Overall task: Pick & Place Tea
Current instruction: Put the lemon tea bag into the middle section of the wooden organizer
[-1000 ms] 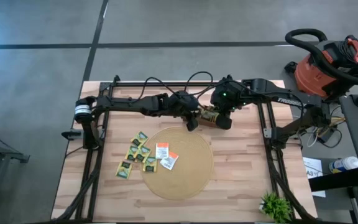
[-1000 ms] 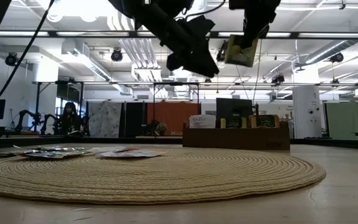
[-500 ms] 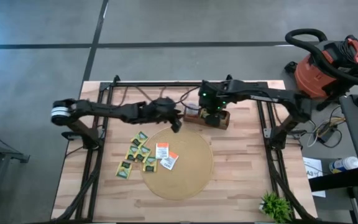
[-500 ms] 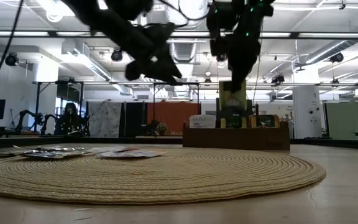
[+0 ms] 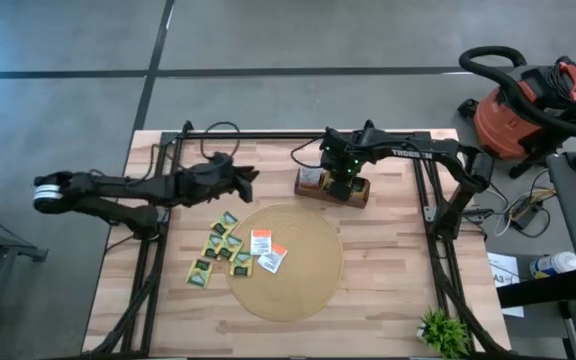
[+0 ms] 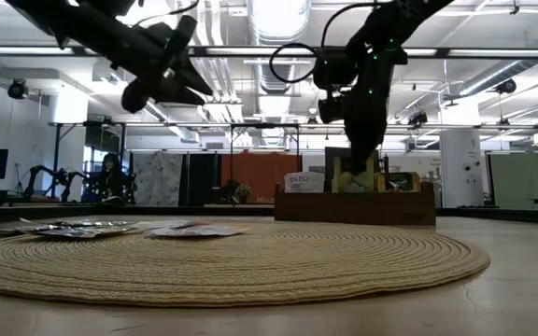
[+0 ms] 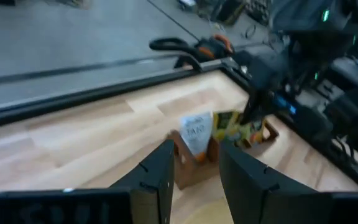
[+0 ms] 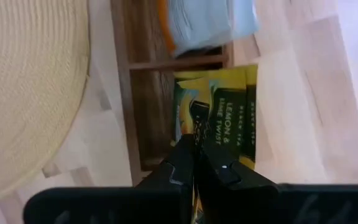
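My right gripper (image 5: pixel 342 186) points down over the brown wooden box (image 5: pixel 360 195) at the table's far side, shut on a yellow and dark green tea sachet (image 6: pixel 340 172). More such sachets stand in the compartment below it (image 8: pixel 232 118). My left gripper (image 5: pixel 249 175) hangs open in the air over the table's left half, holding nothing, with the box ahead of it (image 7: pixel 194 165). Several yellow-green sachets (image 5: pixel 220 250) lie flat on the wood. Orange-and-white ones (image 5: pixel 266 250) lie on the round tan mat (image 5: pixel 303 285). My right gripper pinches the sachet's upper part (image 8: pixel 196 126) between its two shut fingers, coming from above and pointing down. The sachet hangs upright below the fingers. Its lower end is behind the box's wall (image 6: pixel 362 205), so I cannot tell whether it rests on anything.
The arms' black frame rails run along the left, right and far sides of the table. A small green plant (image 5: pixel 442 331) stands at the near right corner. A red vacuum (image 5: pixel 528 100) sits on the floor beyond the right edge.
My right gripper has come down onto the box with the sachet, which was high above it and now hangs into a compartment. My left gripper has drawn back from beside the box toward the table's left edge, rolling as it went, and has stayed open.
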`<act>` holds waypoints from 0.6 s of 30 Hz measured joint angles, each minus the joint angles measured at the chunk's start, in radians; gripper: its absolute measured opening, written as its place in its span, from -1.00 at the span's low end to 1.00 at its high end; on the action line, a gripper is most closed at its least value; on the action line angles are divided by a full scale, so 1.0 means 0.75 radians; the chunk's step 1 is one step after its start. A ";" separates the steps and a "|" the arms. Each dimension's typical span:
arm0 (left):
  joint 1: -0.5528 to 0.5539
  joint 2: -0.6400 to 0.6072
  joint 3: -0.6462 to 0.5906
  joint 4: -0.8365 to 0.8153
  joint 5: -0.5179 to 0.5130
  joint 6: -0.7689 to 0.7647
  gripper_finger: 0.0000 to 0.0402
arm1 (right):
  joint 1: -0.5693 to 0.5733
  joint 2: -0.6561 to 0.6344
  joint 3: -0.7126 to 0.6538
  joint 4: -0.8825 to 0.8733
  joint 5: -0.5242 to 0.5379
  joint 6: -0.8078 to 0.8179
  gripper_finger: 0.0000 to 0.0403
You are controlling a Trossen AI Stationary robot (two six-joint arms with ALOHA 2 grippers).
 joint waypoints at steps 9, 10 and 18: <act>0.000 -0.102 -0.048 -0.003 -0.047 0.010 -0.42 | -0.005 0.000 -0.068 0.119 -0.006 -0.004 -0.96; 0.000 -0.102 -0.050 -0.003 -0.047 0.010 -0.42 | -0.005 0.000 -0.070 0.119 -0.006 -0.005 -0.96; 0.000 -0.096 -0.057 -0.001 -0.044 0.006 -0.42 | -0.011 -0.001 -0.121 0.127 -0.003 -0.027 -0.96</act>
